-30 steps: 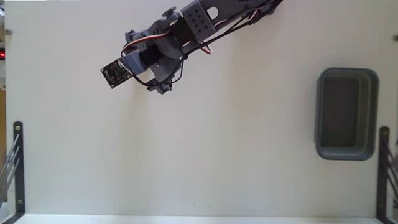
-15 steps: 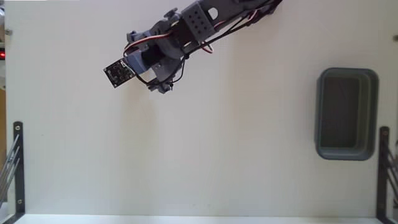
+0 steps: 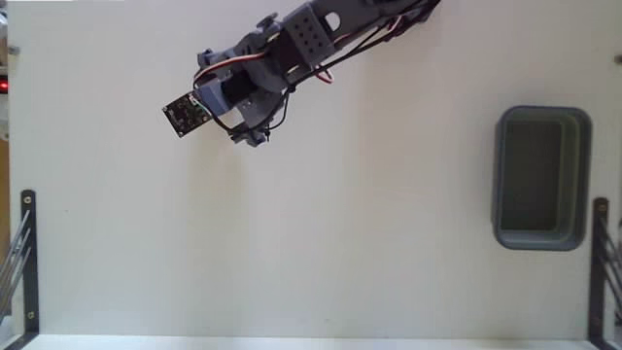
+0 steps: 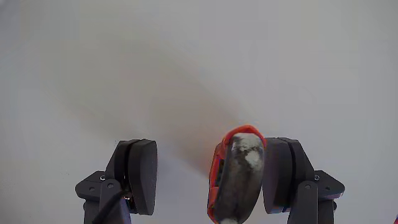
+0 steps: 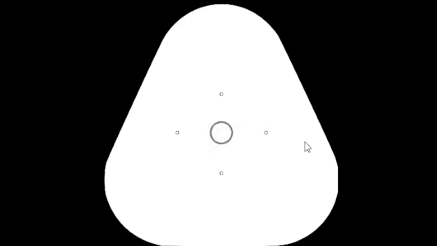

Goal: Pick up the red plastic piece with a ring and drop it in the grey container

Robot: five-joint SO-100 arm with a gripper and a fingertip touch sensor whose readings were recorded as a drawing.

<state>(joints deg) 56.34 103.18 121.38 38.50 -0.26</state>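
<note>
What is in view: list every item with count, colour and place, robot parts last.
red piece: one, red-orange with a greyish centre, between the end effector's fingers against the right finger in the wrist view; hidden in the fixed view.
tub: one, grey, darker inside, right side of the table in the fixed view.
table: one, white, under everything.
black frames: two, at the left and right edges of the fixed view.
circuit board: one, black, on the arm's tip.
arm: one, grey with red wires, top of the fixed view.
end effector: one, dark grey, open.
</note>
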